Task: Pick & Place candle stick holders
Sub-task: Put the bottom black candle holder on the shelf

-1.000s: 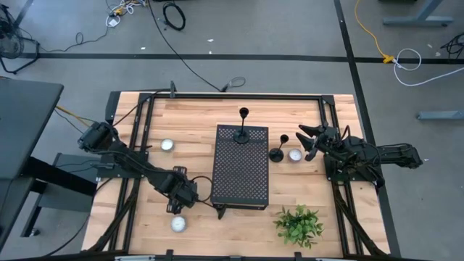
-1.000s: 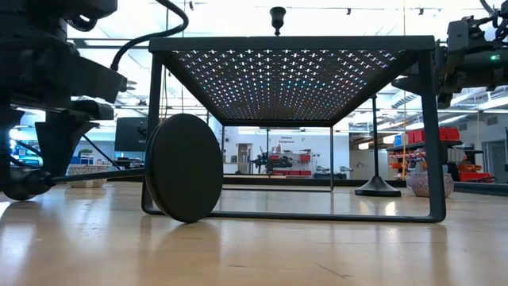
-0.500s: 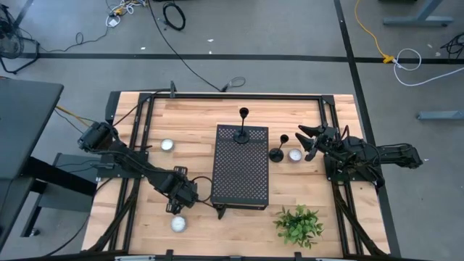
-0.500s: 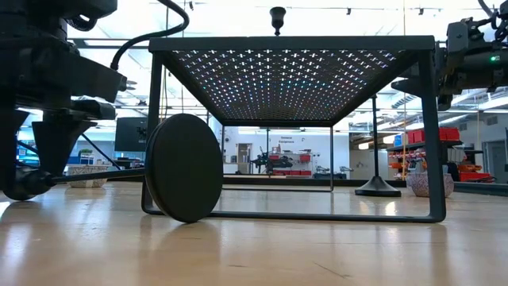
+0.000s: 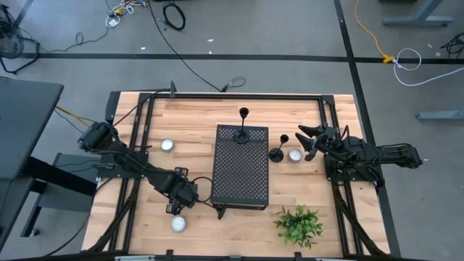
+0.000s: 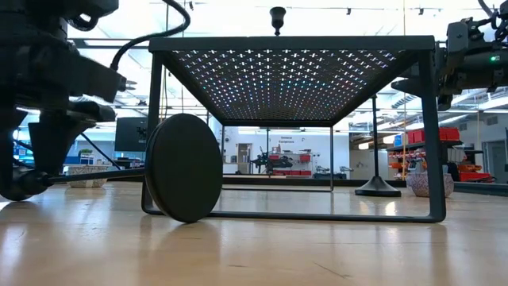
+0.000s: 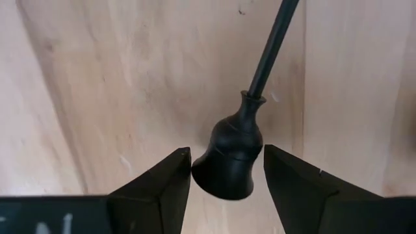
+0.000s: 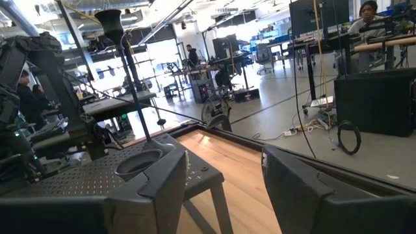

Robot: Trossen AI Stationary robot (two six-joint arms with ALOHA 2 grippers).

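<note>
Left hand (image 7: 226, 170) brackets the fallen candle stick holder's (image 7: 242, 130) cup.

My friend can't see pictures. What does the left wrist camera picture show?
A black candle holder lies on its side on the wooden table, its cup end between the left gripper's two open fingers. Its thin stem runs away from the camera.

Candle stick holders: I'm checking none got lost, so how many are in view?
3 slim black metal candle stick holders: one upright on the black perforated box at, one upright right of it, one lying at its near-left corner, top cup between the left gripper's fingers.
</note>
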